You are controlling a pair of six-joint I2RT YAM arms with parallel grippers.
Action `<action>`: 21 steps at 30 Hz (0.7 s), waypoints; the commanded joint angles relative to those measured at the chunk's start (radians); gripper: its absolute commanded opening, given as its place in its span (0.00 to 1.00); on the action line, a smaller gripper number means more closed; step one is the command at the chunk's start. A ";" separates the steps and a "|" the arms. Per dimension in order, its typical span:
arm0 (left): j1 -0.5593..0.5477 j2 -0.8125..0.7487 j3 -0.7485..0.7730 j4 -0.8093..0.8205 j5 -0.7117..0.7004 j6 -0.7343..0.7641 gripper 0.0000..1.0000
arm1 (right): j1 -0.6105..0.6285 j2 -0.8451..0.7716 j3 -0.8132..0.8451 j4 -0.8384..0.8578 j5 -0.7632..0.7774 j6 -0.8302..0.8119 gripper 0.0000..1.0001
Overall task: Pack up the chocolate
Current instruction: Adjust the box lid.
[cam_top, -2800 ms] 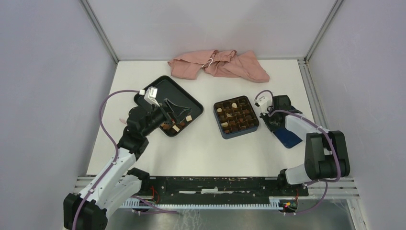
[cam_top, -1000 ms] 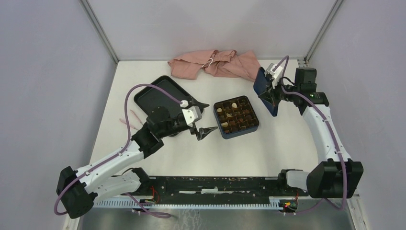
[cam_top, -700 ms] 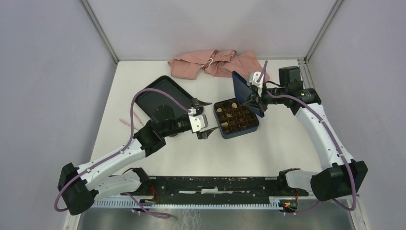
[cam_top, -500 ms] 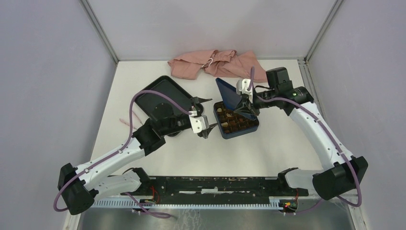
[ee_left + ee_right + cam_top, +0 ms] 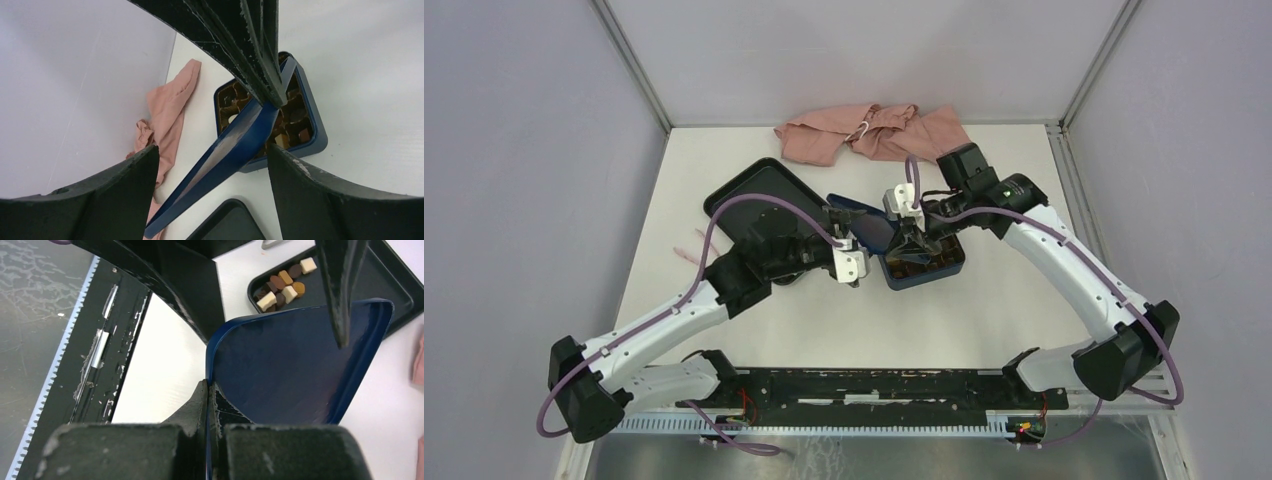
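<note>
Pinches blue lid edgewise in right claw, tilted over box for closing; holds left claw wide astride it.

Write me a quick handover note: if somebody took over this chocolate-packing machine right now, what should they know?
The left gripper is open at the box's left side, holding nothing.
The right gripper is shut on the flat dark blue lid, tilted over the dark blue square box.
Done: small brown and cream chocolate pieces sit in the box's grid.
To do: several loose pieces lie in the black rimmed tray, and the lid is not yet seated.
</note>
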 commanded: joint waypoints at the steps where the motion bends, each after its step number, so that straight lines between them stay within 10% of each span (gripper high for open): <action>1: -0.004 0.024 0.072 -0.138 -0.055 0.128 0.83 | 0.039 0.008 0.056 -0.017 -0.053 -0.045 0.00; 21: -0.005 0.061 0.167 -0.340 -0.003 0.232 0.22 | 0.070 0.063 0.088 -0.104 -0.112 -0.114 0.00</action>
